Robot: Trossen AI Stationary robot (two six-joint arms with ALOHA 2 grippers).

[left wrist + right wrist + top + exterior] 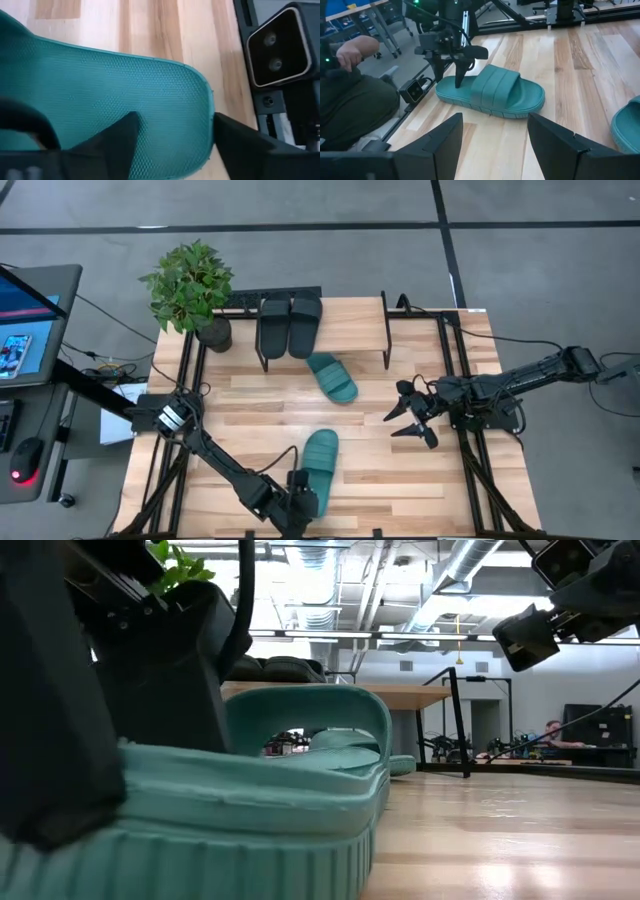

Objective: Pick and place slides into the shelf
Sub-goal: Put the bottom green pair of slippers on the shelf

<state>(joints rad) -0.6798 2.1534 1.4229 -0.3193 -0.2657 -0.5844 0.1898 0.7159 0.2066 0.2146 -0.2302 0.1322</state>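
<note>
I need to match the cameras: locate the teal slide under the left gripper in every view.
High view: teal slide bottom centre, left gripper at its heel.
Low view: fills left foreground.
Left wrist view: heel between the fingers.
Right wrist view: centre.
Shared landmark: left gripper.

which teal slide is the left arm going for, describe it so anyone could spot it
Start at the wooden tabletop and go to its near edge, opposite the shelf. The teal slide lies there with its heel between the fingers of the left gripper. The other teal slide lies beside the shelf, untouched.
</note>
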